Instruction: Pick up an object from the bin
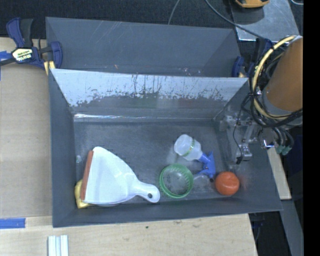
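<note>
Just inside the right wall of the grey metal bin (128,137), the gripper (244,153) hangs above and right of a small orange ball (227,183); whether the claw is open cannot be told. A blue plastic piece (207,163), a clear green-rimmed cup (176,181) and a small clear bottle (185,146) crowd the ball's left. A white plastic dustpan (109,177) lies with its handle right beside the cup.

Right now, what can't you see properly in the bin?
All in the camera view:
1. Yellow-and-red thing: mostly hidden under the white dustpan.
2. Blue thing: tucked against the clear container; too small to tell its kind.
3. Green-rimmed cup: see-through, so whether it holds anything is unclear.
</note>
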`<state>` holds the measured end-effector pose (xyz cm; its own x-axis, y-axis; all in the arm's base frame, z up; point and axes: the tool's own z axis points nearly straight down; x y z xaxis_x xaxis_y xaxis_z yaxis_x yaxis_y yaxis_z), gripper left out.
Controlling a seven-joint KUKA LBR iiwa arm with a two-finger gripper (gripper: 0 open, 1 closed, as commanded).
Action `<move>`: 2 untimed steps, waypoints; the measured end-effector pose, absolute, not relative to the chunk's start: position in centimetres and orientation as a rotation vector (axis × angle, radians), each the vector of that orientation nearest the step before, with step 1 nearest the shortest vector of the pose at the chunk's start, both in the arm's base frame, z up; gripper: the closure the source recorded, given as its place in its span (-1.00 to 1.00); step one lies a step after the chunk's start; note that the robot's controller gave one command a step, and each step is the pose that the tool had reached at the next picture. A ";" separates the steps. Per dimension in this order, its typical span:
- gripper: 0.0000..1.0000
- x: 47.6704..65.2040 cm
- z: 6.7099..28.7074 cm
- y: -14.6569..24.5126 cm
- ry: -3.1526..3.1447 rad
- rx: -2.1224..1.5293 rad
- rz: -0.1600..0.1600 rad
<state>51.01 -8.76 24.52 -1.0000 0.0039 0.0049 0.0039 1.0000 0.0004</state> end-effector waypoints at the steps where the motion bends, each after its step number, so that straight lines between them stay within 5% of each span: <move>1: -1.00 61.1 15.8 -8.0 -3.141 -0.034 0.000; 2: -1.00 61.2 10.0 -4.9 -3.153 -0.143 0.000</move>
